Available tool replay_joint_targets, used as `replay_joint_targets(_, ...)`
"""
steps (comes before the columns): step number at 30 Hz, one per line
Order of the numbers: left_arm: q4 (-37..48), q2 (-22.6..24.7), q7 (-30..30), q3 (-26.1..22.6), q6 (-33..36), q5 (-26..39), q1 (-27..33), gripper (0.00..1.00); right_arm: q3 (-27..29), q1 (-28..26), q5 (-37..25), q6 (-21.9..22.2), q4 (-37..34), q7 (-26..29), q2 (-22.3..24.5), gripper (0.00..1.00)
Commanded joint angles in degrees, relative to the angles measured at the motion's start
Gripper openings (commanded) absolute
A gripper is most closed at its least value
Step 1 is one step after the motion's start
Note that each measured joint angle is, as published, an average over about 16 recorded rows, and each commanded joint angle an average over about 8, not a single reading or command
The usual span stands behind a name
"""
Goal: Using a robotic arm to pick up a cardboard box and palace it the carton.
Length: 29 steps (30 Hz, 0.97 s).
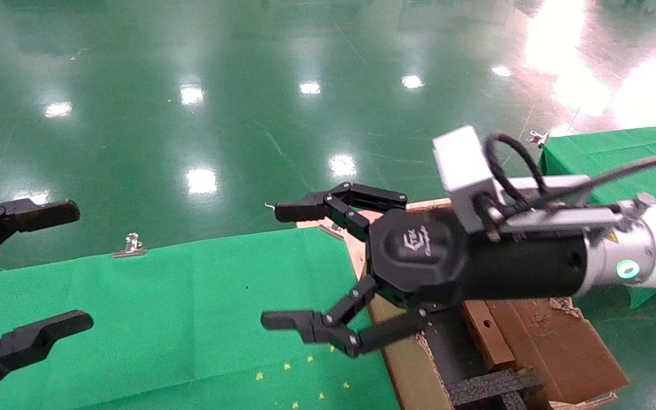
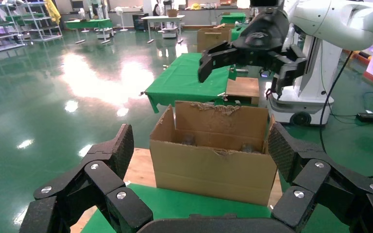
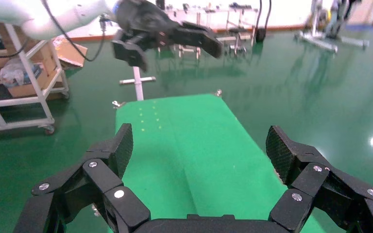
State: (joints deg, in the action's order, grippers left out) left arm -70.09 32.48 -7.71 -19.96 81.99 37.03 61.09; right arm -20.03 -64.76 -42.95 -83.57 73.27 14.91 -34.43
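My right robotic arm [image 1: 647,250], white with a green ring, reaches in from the right. Its gripper [image 1: 279,266] hangs open and empty over the green table, just left of the carton [image 1: 538,336]. The carton is brown with torn edges, and black foam [image 1: 487,387] lies inside it. A small brown cardboard box [image 1: 480,333] with a round hole lies in the carton below the wrist, partly hidden. In the left wrist view the carton [image 2: 213,165] stands ahead of my open left gripper [image 2: 201,150], with the right gripper [image 2: 245,53] above it. The left gripper [image 1: 72,266] is at the far left.
Green cloth covers the table [image 1: 163,319], which is pinned by a metal clip [image 1: 130,246] at its far edge. The carton rests on a wooden board [image 2: 138,167]. A second green table [image 1: 618,154] stands at the back right, and shiny green floor lies beyond.
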Motion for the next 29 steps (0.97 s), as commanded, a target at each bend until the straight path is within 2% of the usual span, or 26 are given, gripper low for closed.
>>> replay_joint_targets(1,0.0,0.0,0.0,0.0,0.0,0.0,0.0,1.0,2.0,1.6,0.5,-1.0,0.2,-2.0,-0.3,1.0)
replay_joint_targets(9,0.0,0.0,0.0,0.0,0.0,0.0,0.0,1.0,5.9,4.7,1.7,-3.1,0.4,-5.5,-0.9,1.0)
replay_joint_targets(29,0.0,0.0,0.0,0.0,0.0,0.0,0.0,1.0,4.4,3.6,1.3,-2.4,0.4,-4.4,-0.7,1.0)
